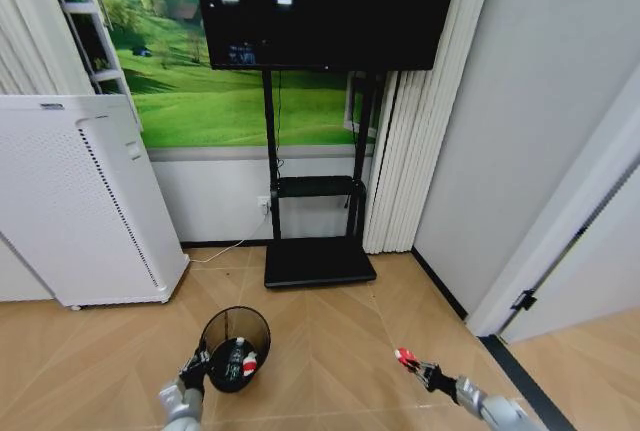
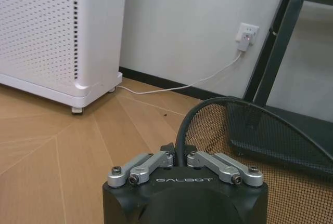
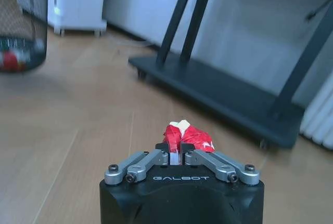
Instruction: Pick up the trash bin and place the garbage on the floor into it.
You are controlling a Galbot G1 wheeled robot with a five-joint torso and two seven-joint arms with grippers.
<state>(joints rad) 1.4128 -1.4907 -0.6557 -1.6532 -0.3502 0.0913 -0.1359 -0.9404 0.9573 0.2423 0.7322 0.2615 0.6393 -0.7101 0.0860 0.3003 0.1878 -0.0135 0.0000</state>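
The black wire-mesh trash bin [image 1: 235, 348] hangs tilted just above the floor [image 1: 330, 331], with my left gripper [image 1: 200, 359] shut on its near rim. In the left wrist view the fingers [image 2: 178, 154] pinch the bin's rim [image 2: 218, 101]. Inside the bin lie a bottle and a red-and-white wrapper [image 1: 243, 359]. My right gripper [image 1: 410, 362] is to the bin's right, low over the floor, shut on another crumpled red-and-white wrapper [image 3: 188, 134]. The right wrist view shows the bin [image 3: 21, 31] farther off with garbage at its bottom.
A tall white perforated appliance [image 1: 80, 211] stands at the left against the wall. The black TV stand's base [image 1: 318, 261] sits beyond the bin. A white cord [image 2: 177, 86] runs to a wall outlet [image 2: 246, 33]. A door frame [image 1: 560, 251] is at the right.
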